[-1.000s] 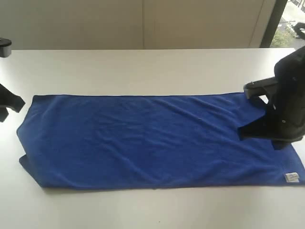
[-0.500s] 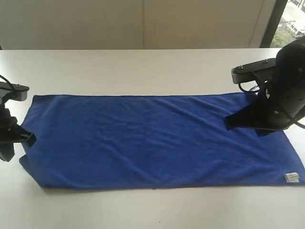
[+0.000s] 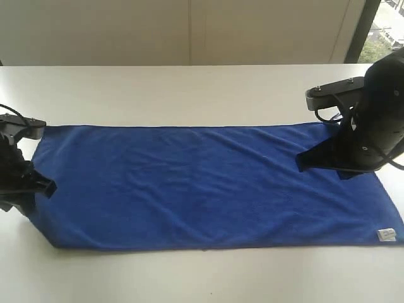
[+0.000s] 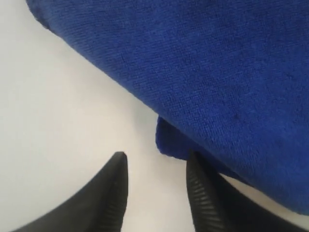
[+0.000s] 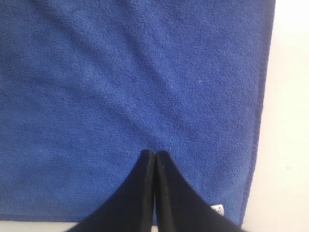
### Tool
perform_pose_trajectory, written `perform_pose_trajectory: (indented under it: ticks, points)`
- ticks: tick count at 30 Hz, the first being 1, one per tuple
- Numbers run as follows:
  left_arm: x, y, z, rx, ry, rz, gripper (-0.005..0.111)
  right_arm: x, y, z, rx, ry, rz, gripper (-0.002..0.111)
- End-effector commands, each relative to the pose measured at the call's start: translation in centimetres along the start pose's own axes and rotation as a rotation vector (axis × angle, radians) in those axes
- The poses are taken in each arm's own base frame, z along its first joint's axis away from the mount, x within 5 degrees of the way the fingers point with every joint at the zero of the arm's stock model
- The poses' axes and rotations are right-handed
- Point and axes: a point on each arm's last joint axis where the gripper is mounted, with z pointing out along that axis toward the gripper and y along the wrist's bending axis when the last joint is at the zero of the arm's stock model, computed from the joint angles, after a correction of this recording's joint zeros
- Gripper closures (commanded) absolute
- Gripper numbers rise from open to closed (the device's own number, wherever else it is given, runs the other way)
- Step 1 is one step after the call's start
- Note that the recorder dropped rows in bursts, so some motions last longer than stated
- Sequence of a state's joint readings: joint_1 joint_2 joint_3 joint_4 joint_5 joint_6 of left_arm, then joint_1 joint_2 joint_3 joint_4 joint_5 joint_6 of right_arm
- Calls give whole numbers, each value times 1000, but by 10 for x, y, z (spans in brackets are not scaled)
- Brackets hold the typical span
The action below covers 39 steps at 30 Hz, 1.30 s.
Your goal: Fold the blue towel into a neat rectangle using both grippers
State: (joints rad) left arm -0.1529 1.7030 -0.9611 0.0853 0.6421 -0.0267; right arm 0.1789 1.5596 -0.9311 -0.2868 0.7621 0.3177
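The blue towel lies spread flat and long across the white table, with its small white label at the near right corner. My left gripper is low at the towel's left end, open; in the left wrist view a tucked-under corner of the blue towel touches one finger, and bare table shows between the two. My right gripper hovers over the towel's right end. In the right wrist view its fingertips are pressed together above the cloth, holding nothing.
The towel's left end is slightly skewed, with a folded-under corner near the front. The table's far edge meets a pale wall. A window strip shows at the top right.
My left gripper has come in from the left edge and moved down to the towel's near left corner. My right arm rose and shifted back over the towel's right end, then held.
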Motion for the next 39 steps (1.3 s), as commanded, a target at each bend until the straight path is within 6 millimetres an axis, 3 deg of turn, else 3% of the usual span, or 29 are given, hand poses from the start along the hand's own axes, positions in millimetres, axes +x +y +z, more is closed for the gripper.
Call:
perform_pose_trajectory:
  ticks: [1,9,11,14,15,23,34,39]
  points:
    - [0,0,13,6,40,-1,61,-1,0,0,-4,-8,-5,108]
    - [-1,0,14,5,26,-1,64,-1,0,0,-4,-8,-5,108]
    - [-1,0,14,5,31,-1,74,-1,0,0,-4,-8,-5,108]
    - [-1,0,14,9,37,-4,103,-1,0,0,-3,-6,-5,108]
    - [0,0,14,9,39,-1,107,-1,0,0,-3,-4,-5,108]
    - [3,0,6,8,52,1,107,-1,0,0,-3,-4,-5,108]
    - [40,2,-50,-39,219,32,107,-1,0,0,-4,-7,-5,108]
    - [51,0,-44,-33,260,33,107,-1,0,0,-4,-7,-5,108]
